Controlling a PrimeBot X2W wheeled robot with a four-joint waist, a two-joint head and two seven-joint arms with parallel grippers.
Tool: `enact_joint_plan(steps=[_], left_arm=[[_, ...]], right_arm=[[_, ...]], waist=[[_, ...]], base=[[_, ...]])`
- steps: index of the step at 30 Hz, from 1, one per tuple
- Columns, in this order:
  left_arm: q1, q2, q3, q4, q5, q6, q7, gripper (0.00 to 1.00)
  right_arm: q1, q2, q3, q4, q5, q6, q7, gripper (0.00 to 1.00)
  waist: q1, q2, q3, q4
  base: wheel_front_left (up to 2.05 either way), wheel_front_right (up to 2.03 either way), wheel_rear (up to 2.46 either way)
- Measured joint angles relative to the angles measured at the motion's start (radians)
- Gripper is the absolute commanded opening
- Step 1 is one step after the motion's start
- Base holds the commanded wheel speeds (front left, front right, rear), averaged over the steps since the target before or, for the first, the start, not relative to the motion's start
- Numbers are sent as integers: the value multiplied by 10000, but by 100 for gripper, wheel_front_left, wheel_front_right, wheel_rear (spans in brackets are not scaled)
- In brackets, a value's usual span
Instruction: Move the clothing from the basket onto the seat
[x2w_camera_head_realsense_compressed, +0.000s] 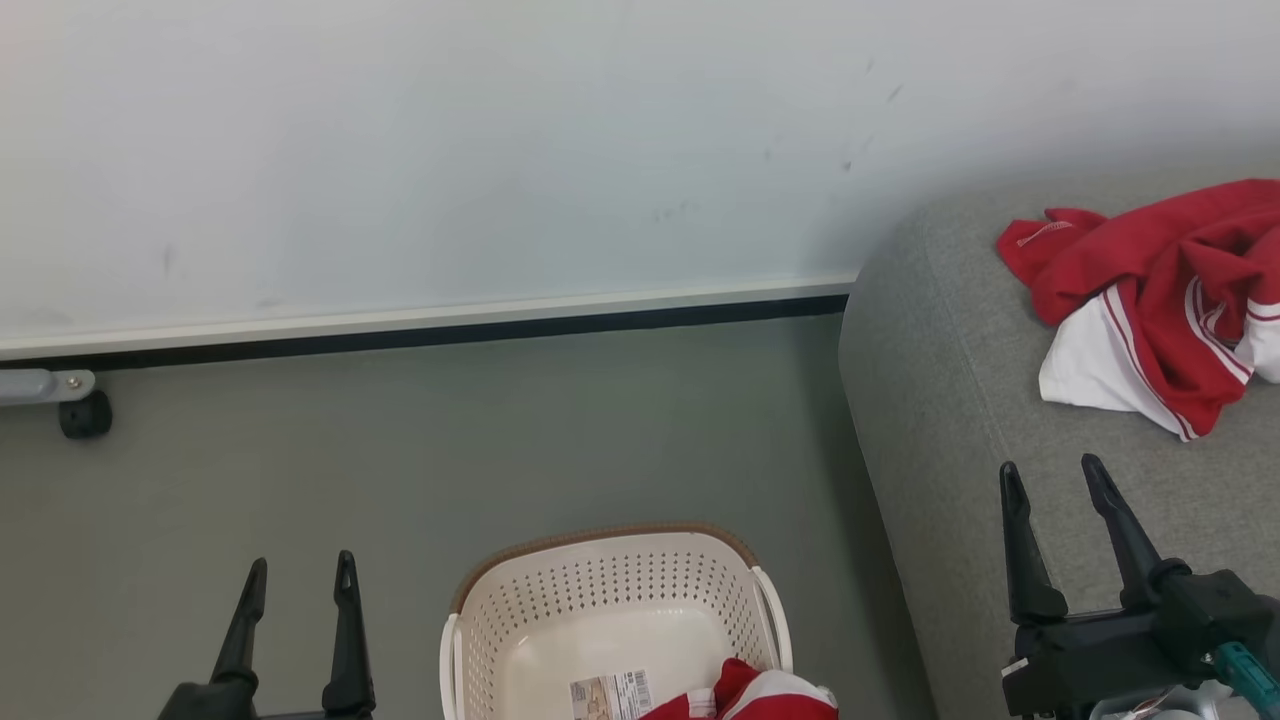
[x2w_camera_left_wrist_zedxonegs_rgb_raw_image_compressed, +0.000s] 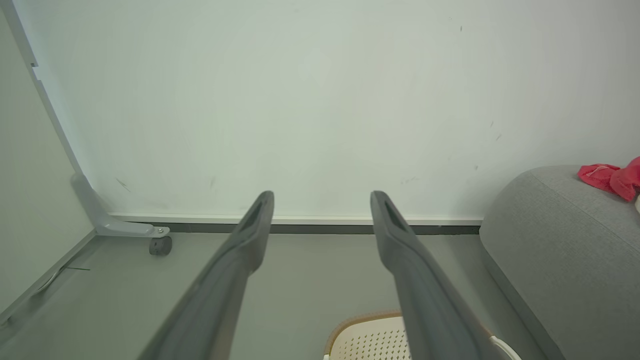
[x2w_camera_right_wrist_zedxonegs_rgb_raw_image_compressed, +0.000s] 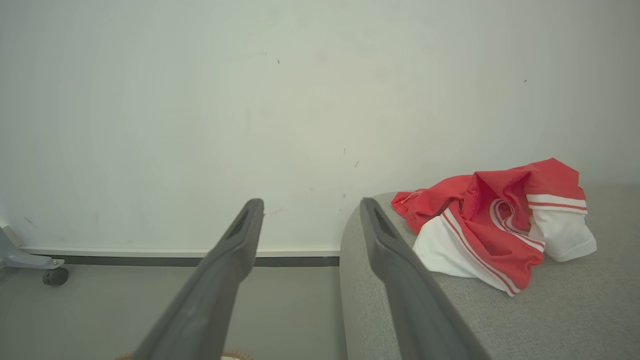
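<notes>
Right of the basket (x2w_camera_head_realsense_compressed: 600, 590), red-and-white clothing (x2w_camera_head_realsense_compressed: 1150, 270) lies on the seat (x2w_camera_head_realsense_compressed: 940, 420); we hold our left gripper (x2w_camera_head_realsense_compressed: 302, 562) and right gripper (x2w_camera_head_realsense_compressed: 1049, 465) spread wide, empty.

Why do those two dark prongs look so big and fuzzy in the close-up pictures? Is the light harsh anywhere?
Left wrist view: the left tool sits so close that it looms large and soft-edged. Right wrist view: same for the right tool, while the clothing on the seat looks sharp. Head view: soft, even light, no glare, faint shadows on the floor.
</notes>
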Motion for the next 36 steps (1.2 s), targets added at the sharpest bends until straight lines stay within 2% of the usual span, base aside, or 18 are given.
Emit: enact_joint_plan(steps=[9,23,30,36], left_arm=[[-561,4,-445,65,349,-194,0,100],[-2872,-581,-2263,2715,1066,-723,640,100],[-3795,-727,-3423,4182,1634,-1262,1183,100],[-4518,-765,-3981,4815,1701,-1776,1519,100]], right_arm=[[-169,-138,-543,-313,2,-2,-29,100],[-1825,-836,-1398,-686,4,-2,-69,100],[-2870,-1220,-1565,-1279,-107,0,-69,100],[-3646,-1306,-1530,-1653,-284,19,-65,100]], waist=[[0,0,737,-8],[2,1,2623,-95],[3,2,3797,-222],[2,2,4692,-310]], base=[[0,0,0],[0,0,0],[0,0,0],[0,0,0]])
